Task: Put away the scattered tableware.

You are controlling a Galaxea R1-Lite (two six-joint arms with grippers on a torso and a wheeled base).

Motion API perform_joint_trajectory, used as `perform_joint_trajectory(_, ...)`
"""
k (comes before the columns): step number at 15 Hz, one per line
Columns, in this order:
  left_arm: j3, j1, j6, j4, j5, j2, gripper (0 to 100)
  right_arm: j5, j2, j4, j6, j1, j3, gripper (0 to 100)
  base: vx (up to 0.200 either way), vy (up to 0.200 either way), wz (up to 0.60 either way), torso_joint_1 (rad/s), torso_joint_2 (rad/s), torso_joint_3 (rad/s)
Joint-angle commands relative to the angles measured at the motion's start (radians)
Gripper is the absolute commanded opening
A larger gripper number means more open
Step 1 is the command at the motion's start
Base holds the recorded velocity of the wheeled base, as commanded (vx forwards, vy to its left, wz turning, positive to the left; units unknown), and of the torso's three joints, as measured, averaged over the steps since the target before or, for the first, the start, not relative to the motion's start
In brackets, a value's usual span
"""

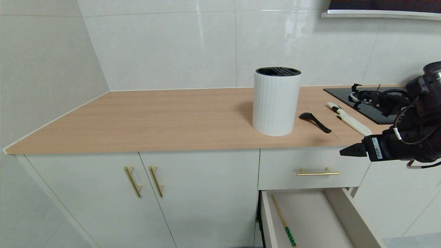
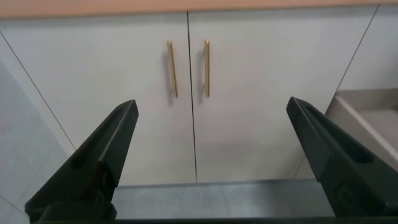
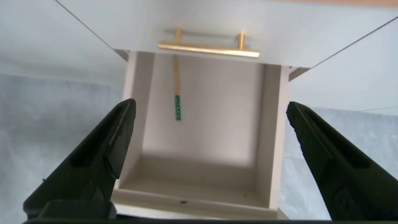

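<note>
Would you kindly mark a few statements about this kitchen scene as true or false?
1. The lower drawer is pulled open. True.
2. The black spoon lies inside that drawer. False: it lies on the countertop, right of the white holder.
3. A green-tipped chopstick lies in the open drawer. True.
4. The right gripper holds the knife. False: it is open and empty, and the knife lies on the countertop.
5. The left gripper is open, facing the cabinet doors. True.
</note>
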Motion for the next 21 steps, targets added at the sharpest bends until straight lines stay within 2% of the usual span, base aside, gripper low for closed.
perform_joint_trajectory(1, 0.000, 0.000, 0.001, 0.000, 0.000, 0.000, 100, 0.000, 0.004, -0.001, -0.001, 0.000, 0.002, 100, 0.000, 0.000, 0.00, 0.178, -0.48, -0.295)
perform_joint_trajectory(6, 0.000, 0.000, 0.000, 0.000, 0.000, 0.000, 100, 0.003, 0.028, -0.008, -0.044, -0.012, -0.009, 100, 0.000, 0.000, 0.00, 0.170, -0.43, -0.268)
perform_joint_trajectory(8, 0.000, 0.000, 0.000, 0.000, 0.000, 0.000, 100, 0.037, 0.131, -0.096, -0.136, -0.065, -0.063, 100, 0.000, 0.000, 0.00, 0.046, -0.11, -0.068)
perform_joint_trajectory(9, 0.000, 0.000, 0.001, 0.000, 0.000, 0.000, 100, 0.052, 0.240, -0.151, -0.185, -0.086, -0.158, 100, 0.000, 0.000, 0.00, 0.000, 0.00, 0.000)
perform_joint_trajectory(13, 0.000, 0.000, 0.000, 0.000, 0.000, 0.000, 100, 0.146, 0.447, -0.156, -0.236, -0.098, -0.330, 100, 0.000, 0.000, 0.00, 0.000, 0.00, 0.000)
perform_joint_trajectory(16, 0.000, 0.000, 0.000, 0.000, 0.000, 0.000, 100, 0.170, 0.542, -0.156, -0.248, -0.103, -0.405, 100, 0.000, 0.000, 0.00, 0.000, 0.00, 0.000)
perform_joint_trajectory(18, 0.000, 0.000, 0.000, 0.000, 0.000, 0.000, 100, 0.282, 0.568, -0.171, -0.243, -0.134, -0.431, 100, 0.000, 0.000, 0.00, 0.000, 0.00, 0.000)
perform_joint_trajectory(21, 0.000, 0.000, 0.000, 0.000, 0.000, 0.000, 100, 0.292, 0.591, -0.185, -0.245, -0.169, -0.455, 100, 0.000, 0.000, 0.00, 0.000, 0.00, 0.000)
